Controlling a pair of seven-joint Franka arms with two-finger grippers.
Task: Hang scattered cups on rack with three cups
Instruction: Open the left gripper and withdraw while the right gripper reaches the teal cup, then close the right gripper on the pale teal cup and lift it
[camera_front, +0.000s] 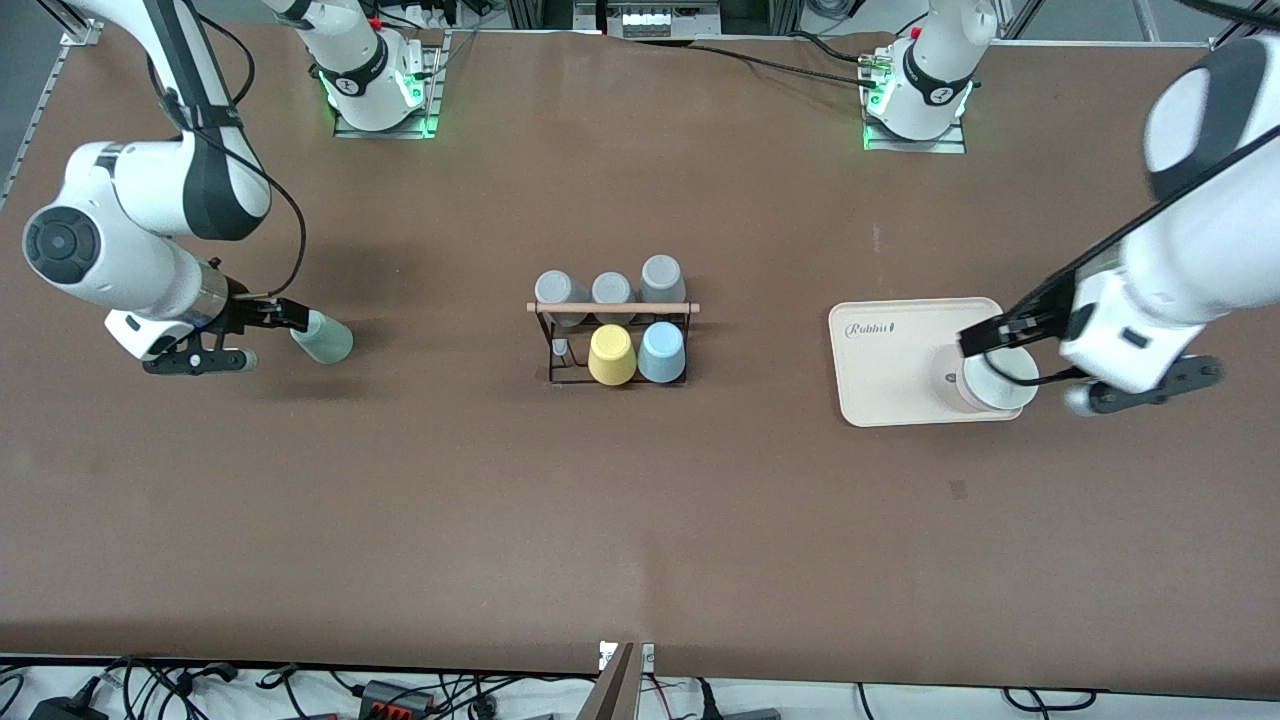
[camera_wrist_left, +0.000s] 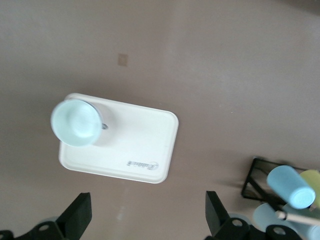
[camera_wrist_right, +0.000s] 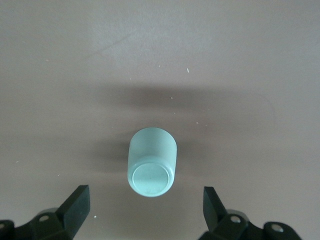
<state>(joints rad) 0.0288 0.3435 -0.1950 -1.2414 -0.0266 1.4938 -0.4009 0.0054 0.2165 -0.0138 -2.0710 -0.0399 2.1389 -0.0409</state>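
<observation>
**Still two cups off the rack, both grippers spread wide**

Plainly, neither loose cup is held. The right gripper (camera_front: 262, 335) hangs low at the right arm's end of the table, fingers fully apart and empty, with the mint cup (camera_front: 324, 337) just in front of them. That cup stands upside down on the table (camera_front: 640, 520), its flat base showing in the right wrist view (camera_wrist_right: 152, 169). The left gripper (camera_front: 1040, 372), likewise wide open and holding nothing, is over the tray (camera_front: 900, 370) at the left arm's end, where a pale cup (camera_front: 998, 380) stands mouth up (camera_wrist_left: 76, 122).

The rack (camera_front: 612, 340) sits mid-table. It carries three grey cups (camera_front: 610, 288) in the row farther from the camera, and a yellow cup (camera_front: 611, 354) and a blue cup (camera_front: 661, 352) in the nearer row; one nearer peg looks free.

Risks from here, as I judge them:

- The mint cup is tapered and smooth, so a pinch placed high on its narrow end could squeeze it out or tip it over.
- A finger coming down on the rim of the tray cup instead of around it would knock it down or push the tray.
- Cups crowd the rack; carrying one in low could strike the wooden rod (camera_front: 612, 308) or bump the yellow cup off its peg.
</observation>
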